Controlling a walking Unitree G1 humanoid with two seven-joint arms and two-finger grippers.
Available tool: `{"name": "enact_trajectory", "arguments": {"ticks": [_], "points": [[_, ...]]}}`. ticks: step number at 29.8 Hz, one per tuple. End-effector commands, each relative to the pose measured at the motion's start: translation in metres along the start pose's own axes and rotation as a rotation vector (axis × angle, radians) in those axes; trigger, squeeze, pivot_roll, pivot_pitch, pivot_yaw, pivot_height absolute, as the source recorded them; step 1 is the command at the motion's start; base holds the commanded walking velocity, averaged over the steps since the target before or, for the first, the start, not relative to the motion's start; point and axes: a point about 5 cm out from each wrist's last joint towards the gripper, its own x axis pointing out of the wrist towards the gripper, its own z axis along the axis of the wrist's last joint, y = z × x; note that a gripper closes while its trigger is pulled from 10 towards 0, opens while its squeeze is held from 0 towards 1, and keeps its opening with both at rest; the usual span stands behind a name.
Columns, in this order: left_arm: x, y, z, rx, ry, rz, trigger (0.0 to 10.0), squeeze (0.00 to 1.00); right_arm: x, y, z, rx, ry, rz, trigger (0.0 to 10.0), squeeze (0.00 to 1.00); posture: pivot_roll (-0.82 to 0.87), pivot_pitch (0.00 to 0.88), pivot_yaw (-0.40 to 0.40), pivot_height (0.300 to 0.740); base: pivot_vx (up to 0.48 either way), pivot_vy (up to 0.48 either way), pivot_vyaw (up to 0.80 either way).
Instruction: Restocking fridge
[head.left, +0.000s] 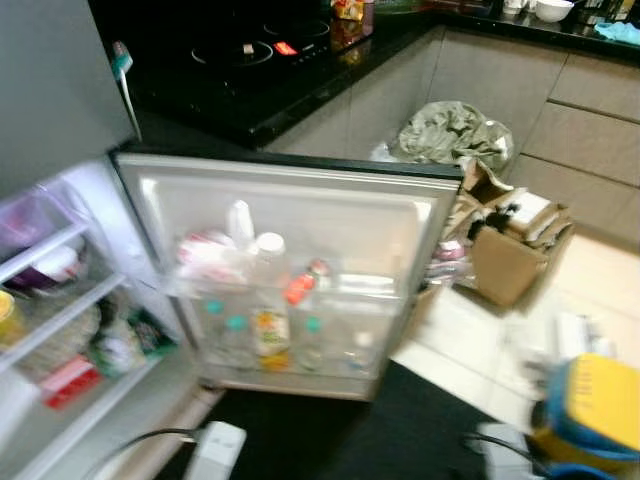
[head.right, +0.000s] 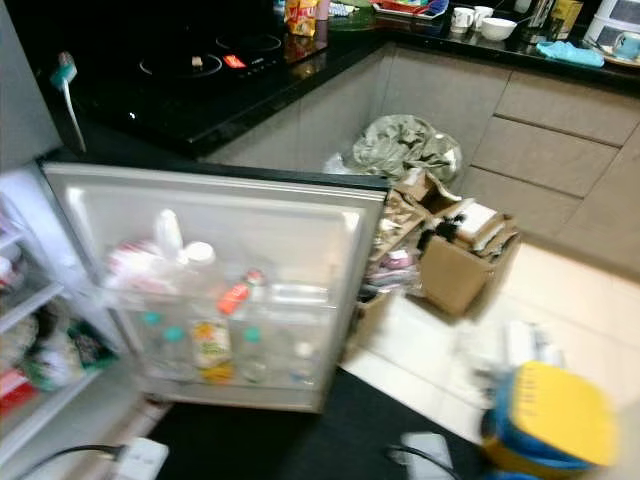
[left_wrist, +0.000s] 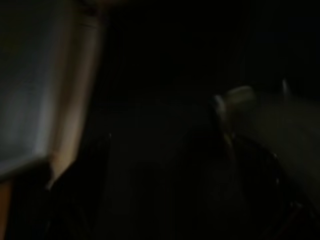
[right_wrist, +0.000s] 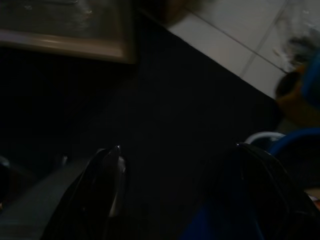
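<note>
The open fridge door (head.left: 300, 270), full of bottles (head.left: 270, 330), stands at twelve o'clock, a cardboard box (head.left: 510, 255) at two. The right gripper (right_wrist: 175, 200) hangs over the dark mat (right_wrist: 165, 115), fingers apart; the left gripper's state cannot be told.

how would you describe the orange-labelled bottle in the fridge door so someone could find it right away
Start at the open fridge door, swung out in front of the black counter. Look along its bottom shelf, where a row of clear bottles stands. The orange-labelled bottle is the one with a yellow-orange label; its neighbours are plain with teal caps.

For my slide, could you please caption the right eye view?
Open fridge door with bottles in its shelf, cardboard box on the tiled floor, black counter behind.
</note>
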Motion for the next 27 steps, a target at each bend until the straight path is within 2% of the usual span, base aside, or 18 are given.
{"name": "enact_trajectory", "arguments": {"ticks": [1, 9, 17, 27], "points": [[-0.002, 0.000, -0.008, 0.003, 0.039, 0.000, 10.0, 0.00, -0.001, -0.007, 0.002, 0.000, -0.008, -0.020, 10.0, 0.00, -0.04, 0.010, -0.072, 0.740, 0.000, -0.352, 0.00], [-0.004, -0.003, -0.019, -0.006, 0.096, 0.008, 10.0, 0.00, -0.001, -0.009, 0.001, 0.003, -0.006, -0.027, 10.0, 0.00, -0.04, 0.007, -0.071, 0.740, 0.000, -0.039, 0.00], [-0.005, -0.001, -0.022, -0.010, 0.108, 0.012, 10.0, 0.00, -0.001, -0.009, 0.001, 0.009, -0.009, -0.025, 10.0, 0.00, -0.04, 0.009, -0.070, 0.740, 0.000, 0.000, 0.00], [-0.008, 0.016, -0.026, -0.015, 0.111, 0.030, 10.0, 0.00, -0.002, -0.009, 0.000, -0.017, 0.000, -0.024, 10.0, 0.00, -0.04, 0.011, -0.070, 0.740, 0.000, 0.000, 0.08]]}}
